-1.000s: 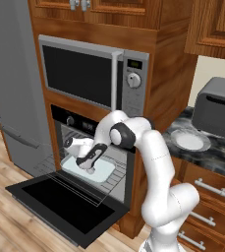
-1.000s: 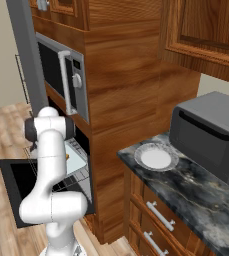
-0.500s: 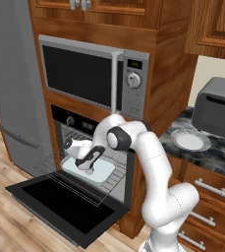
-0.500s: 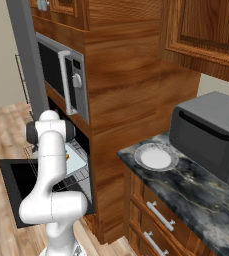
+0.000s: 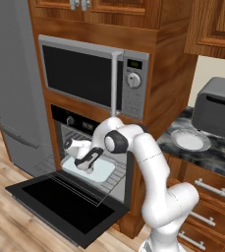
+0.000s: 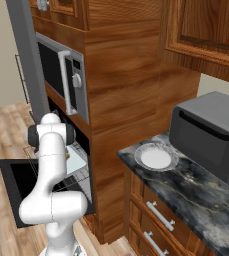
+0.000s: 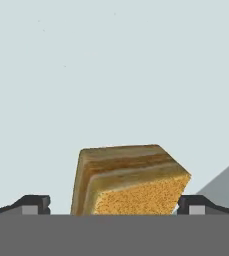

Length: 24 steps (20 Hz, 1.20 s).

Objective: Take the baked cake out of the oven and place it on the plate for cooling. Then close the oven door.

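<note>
You cannot see the baked cake (image 7: 128, 181) from the left base camera, and can see just a sliver of it from the right one, because the arm's wrist and the gripper (image 5: 86, 164) sit right over the spot inside the oven (image 5: 87, 147); in the hand view the golden-tan block lies on the pale baking tray (image 7: 111, 70), tilted to the frame, and its lower part is cut off at the bottom of the picture. There the two dark fingertips (image 7: 33, 204) stand wide apart, one on each side of the cake, and you cannot tell whether either tip touches it, since the contact zone is out of frame. From the right base view the white forearm (image 6: 53, 165) blocks most of the oven opening, so you get just a sliver of the tray (image 6: 77, 160) and wire rack there. The oven door (image 5: 67, 205) hangs fully open, lying flat and low in front of the cavity, its near corner running close to the bottom edge of the left base view. The silver microwave (image 5: 92, 76) sits directly above the oven, its vertical handle just over the arm's elbow. The plate (image 6: 155, 158) rests on the dark stone counter (image 6: 196, 195) well to the right of the oven, just beside the grey toaster box (image 6: 211, 131), with the wooden cabinet side between it and the oven.
</note>
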Motion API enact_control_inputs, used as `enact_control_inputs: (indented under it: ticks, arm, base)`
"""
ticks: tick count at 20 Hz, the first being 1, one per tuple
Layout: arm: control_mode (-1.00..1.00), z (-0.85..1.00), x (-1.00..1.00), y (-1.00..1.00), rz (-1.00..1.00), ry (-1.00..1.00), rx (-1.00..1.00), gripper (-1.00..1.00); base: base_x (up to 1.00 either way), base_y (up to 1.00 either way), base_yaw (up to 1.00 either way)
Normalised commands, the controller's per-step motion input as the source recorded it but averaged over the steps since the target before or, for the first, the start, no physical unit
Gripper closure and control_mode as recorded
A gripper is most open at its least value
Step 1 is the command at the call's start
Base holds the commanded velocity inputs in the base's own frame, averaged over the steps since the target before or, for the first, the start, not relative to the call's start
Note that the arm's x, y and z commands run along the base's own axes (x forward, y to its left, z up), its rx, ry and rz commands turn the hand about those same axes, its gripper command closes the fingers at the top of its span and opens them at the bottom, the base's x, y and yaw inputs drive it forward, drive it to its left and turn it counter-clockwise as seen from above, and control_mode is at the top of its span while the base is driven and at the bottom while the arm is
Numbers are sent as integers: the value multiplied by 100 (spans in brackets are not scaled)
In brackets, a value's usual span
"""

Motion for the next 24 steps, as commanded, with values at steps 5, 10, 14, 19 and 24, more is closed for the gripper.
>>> enact_control_inputs:
  ticks: [5, 10, 14, 19, 24]
  arm:
    - [-100, -22, 5, 18, 0, 0, -3, 100]
    - [-100, -22, 0, 23, 0, 0, -5, 100]
    - [-100, -18, 0, 13, 0, 0, -1, 100]
    - [-100, 4, -27, 25, 0, -4, 0, 100]
    - [-100, 61, -56, 22, -1, -17, 6, 100]
  base:
    - [0, 0, 0]
    - [0, 0, 0]
    - [0, 0, 0]
    - [0, 0, 0]
    - [0, 0, 0]
